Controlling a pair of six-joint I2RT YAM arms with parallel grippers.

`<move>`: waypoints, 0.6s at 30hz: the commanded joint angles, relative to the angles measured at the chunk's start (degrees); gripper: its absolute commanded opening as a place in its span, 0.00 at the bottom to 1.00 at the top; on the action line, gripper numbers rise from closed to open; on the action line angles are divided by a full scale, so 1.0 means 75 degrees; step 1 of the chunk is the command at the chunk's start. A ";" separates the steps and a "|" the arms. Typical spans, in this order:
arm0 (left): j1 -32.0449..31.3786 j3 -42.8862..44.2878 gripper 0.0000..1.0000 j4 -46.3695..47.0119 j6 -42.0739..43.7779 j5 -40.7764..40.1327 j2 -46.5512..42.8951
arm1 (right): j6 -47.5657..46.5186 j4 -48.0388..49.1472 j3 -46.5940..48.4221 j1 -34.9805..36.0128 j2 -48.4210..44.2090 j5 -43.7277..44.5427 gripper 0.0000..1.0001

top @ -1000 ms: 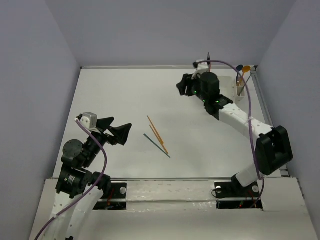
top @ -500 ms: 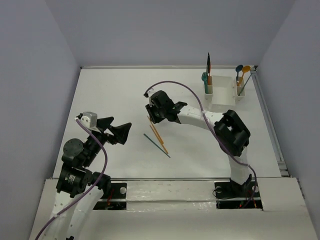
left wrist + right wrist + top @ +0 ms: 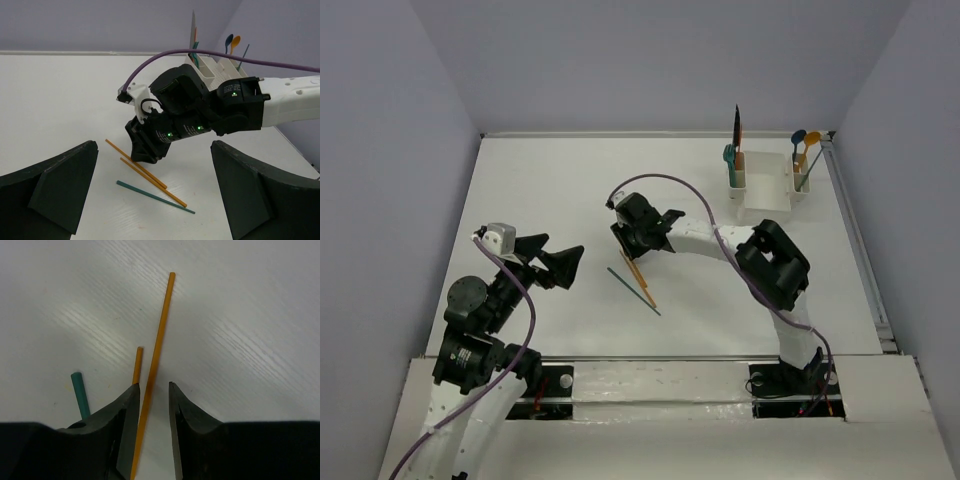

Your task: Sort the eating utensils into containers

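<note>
Two orange chopsticks [image 3: 638, 275] and a dark teal chopstick [image 3: 633, 291] lie on the white table mid-view. My right gripper [image 3: 627, 245] is down over their far ends. In the right wrist view its jaws [image 3: 153, 385] are open and straddle one orange chopstick [image 3: 155, 355]; the other orange one [image 3: 136, 365] and the teal one [image 3: 79, 392] lie just left of the left jaw. My left gripper [image 3: 570, 262] is open and empty, hovering left of the chopsticks [image 3: 145, 172]. The white caddy [image 3: 765, 195] stands far right with utensils upright in its end cups.
The caddy's left cup holds a teal utensil and a dark blade [image 3: 735, 150]; its right cup holds blue and orange spoons [image 3: 802, 145]. The right arm's purple cable [image 3: 200, 51] arcs above the table. Grey walls close in the left, back and right.
My right arm has swung from the caddy at the far right to the chopsticks at mid-table and lowered its open jaws around one orange chopstick. The left arm has not moved.
</note>
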 commanded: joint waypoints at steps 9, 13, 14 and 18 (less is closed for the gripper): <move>0.0035 -0.0016 0.99 0.0388 0.0043 0.0114 0.0049 | 0.0224 -0.0086 -0.0195 0.0156 0.0100 0.0244 0.30; 0.0035 -0.0016 0.99 0.0388 0.0043 0.0114 0.0026 | 0.0236 -0.0179 -0.0219 0.0156 0.0181 0.0350 0.28; 0.0035 -0.0016 0.99 0.0388 0.0043 0.0114 0.0014 | 0.0248 -0.0214 -0.0219 0.0156 0.0193 0.0385 0.28; 0.0035 -0.0016 0.99 0.0388 0.0031 0.0114 0.0014 | 0.0271 -0.0238 -0.0277 0.0226 0.0194 0.0432 0.27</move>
